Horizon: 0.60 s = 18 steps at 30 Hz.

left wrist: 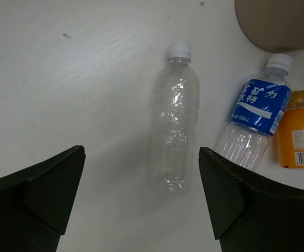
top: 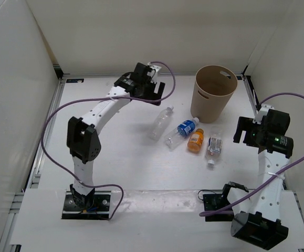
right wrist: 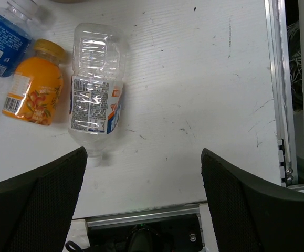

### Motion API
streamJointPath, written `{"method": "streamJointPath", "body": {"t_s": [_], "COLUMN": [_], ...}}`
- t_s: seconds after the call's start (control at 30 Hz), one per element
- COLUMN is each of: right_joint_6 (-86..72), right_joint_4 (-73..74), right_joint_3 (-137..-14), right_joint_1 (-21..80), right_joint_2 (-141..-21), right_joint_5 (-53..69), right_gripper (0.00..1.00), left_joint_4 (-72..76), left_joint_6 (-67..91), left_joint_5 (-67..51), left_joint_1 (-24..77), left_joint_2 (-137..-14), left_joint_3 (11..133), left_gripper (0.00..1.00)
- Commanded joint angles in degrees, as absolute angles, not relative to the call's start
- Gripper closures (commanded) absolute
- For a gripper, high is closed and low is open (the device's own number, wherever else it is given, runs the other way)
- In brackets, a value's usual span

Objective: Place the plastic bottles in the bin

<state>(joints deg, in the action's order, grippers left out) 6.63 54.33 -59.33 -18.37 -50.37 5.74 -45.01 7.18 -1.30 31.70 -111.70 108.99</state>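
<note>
Left wrist view shows the left gripper spread wide above the plain clear bottle mid-table, while the right gripper, also apart near the right edge, faces the labelled clear bottle, with the blue-label bottle and orange bottle between them, near the bin by the far edge.

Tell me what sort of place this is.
Probably a robotics lab test cell: white panel walls box in a white table edged with aluminium rail, a left arm and right arm stand at its near edge, and plastic bottles and a bin serve as props.
</note>
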Motion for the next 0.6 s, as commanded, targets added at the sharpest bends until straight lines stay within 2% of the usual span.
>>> {"method": "streamJointPath", "body": {"t_s": [0.0,0.57], "right_joint_6": [7.6,7.9], "right_joint_4": [54.6,61.0], "right_joint_3": [-60.4,-66.3], "right_joint_1": [-19.2,-20.1], "right_joint_2": [-50.1,-51.2], "right_joint_5": [6.7,6.5], "right_gripper": [0.1,0.1], "left_joint_4": [-46.2,-46.2], "left_joint_6": [8.0,13.9], "left_joint_5": [-2.3,-9.6], "left_joint_1": [33.1,35.9], "left_joint_2": [-115.0,-128.9], "left_joint_3": [110.8,114.4], "left_gripper": [0.0,0.0]}}
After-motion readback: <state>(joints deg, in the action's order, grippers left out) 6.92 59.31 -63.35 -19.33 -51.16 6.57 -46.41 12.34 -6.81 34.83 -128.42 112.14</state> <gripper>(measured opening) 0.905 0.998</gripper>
